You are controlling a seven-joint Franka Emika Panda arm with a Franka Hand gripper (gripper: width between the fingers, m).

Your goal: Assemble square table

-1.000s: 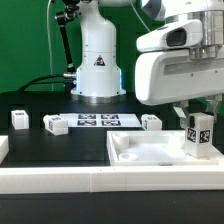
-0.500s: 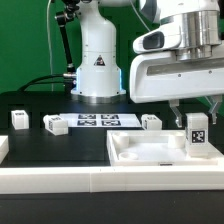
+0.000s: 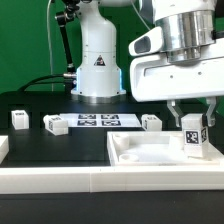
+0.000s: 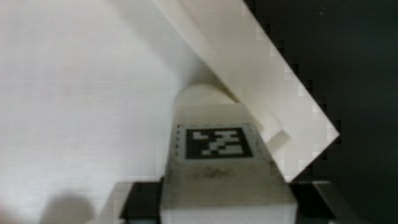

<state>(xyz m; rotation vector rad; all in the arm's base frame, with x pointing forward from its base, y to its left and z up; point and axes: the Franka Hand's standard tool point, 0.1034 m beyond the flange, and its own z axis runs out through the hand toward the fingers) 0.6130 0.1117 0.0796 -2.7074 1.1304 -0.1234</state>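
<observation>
The tool (image 3: 194, 124) is clamped on one white leg (image 3: 194, 140), a finger on either side of its upper part, so the tagged block hangs squarely below the wrist. It holds the leg over the corner of the table slab (image 3: 140, 152) at the exterior view's right, which I take to be where that leg gets fixed. The leg stands upright, its long axis vertical, with one tag facing the exterior camera. The wrist view shows the leg (image 4: 217, 150) tucked close against the slab's raised rim (image 4: 249, 70). I can't tell whether its lower end already touches the slab floor or sits just above it.

The grip high on the block leaves the bottom free to seat, a sensible hold for turning it in. The three other legs (image 3: 55, 124) lie loose on the black tabletop (image 3: 40, 145), around the marker board (image 3: 100, 121), well apart from the slab.
</observation>
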